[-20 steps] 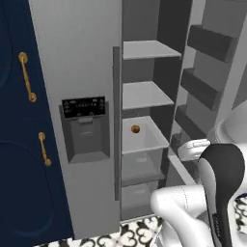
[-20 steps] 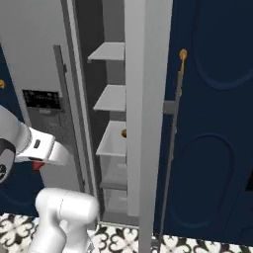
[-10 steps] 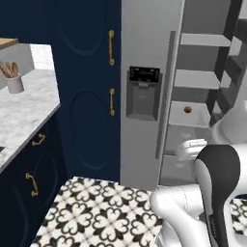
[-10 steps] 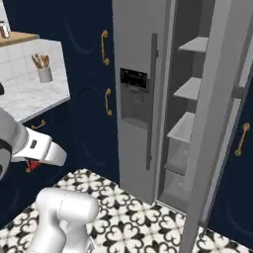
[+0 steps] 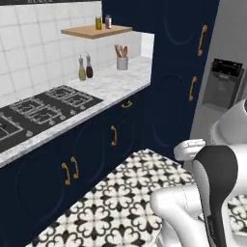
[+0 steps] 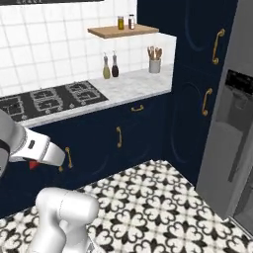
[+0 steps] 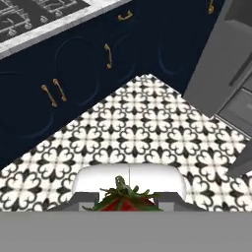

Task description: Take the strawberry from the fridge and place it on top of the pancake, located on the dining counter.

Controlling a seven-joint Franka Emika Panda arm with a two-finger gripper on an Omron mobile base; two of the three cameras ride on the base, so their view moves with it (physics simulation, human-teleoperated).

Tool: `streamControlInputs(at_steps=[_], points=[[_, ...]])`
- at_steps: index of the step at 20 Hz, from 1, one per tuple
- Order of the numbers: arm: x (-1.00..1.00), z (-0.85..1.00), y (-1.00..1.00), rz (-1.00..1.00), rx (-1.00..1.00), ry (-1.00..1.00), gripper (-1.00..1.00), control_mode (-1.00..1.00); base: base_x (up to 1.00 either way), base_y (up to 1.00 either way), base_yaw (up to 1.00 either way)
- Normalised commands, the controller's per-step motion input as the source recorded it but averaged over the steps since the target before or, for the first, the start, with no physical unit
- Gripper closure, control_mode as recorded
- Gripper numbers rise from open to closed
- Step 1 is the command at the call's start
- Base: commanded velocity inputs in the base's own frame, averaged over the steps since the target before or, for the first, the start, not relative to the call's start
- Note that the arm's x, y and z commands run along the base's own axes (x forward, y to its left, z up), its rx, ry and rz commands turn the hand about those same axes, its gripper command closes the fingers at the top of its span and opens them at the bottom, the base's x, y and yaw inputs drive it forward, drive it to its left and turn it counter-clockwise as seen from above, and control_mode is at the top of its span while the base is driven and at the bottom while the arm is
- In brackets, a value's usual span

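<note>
Carrying the strawberry (image 7: pixel 123 199) away from the fridge (image 6: pixel 232 133) is the step in hand, as I judge it: the berry is sitting clamped between the fingertips of the gripper (image 7: pixel 124 202), its green leaves spreading over the red flesh, high above the patterned floor (image 7: pixel 142 128).

Going left to right in the left base view, the hob (image 5: pixel 43 111) is lying on the marble bench (image 5: pixel 111 84) with two bottles (image 5: pixel 85 68) and a utensil pot (image 5: pixel 122 61) beside it, then navy cabinets (image 5: pixel 164 96), then the fridge's dispenser panel (image 5: pixel 226 89) at the right edge, partly behind the white arm.

The right base view is showing what the left one is not: a small red tip of the berry peeking from under the white hand (image 6: pixel 33 164) at the far left, and more of the grey fridge door. The hand view alone is giving the grip itself.

Neither the pancake nor the dining counter is coming into sight, so the next move is calling for the base to drive on until they appear, while the grip is being kept firm on so small a berry.
</note>
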Motion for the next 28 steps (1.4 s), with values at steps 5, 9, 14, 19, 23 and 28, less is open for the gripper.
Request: streamControlInputs(at_steps=[5, 9, 14, 19, 23, 28], points=[[0.00, 0.00, 0.00, 0.00, 0.00, 0.00, 1.00, 1.00, -0.89, 0.01, 0.67], [0.00, 0.00, 0.00, 0.00, 0.00, 0.00, 1.00, 1.00, -0.73, 0.16, 0.39], [0.00, 0.00, 0.00, 0.00, 0.00, 0.00, 1.00, 1.00, -0.64, 0.52, -0.30], [0.00, 0.00, 0.00, 0.00, 0.00, 0.00, 1.00, 1.00, -0.94, 0.31, -0.67], [0.00, 0.00, 0.00, 0.00, 0.00, 0.00, 1.00, 1.00, -0.67, 0.09, -0.79], [0.00, 0.00, 0.00, 0.00, 0.00, 0.00, 1.00, 1.00, -0.18, 0.00, -0.94]])
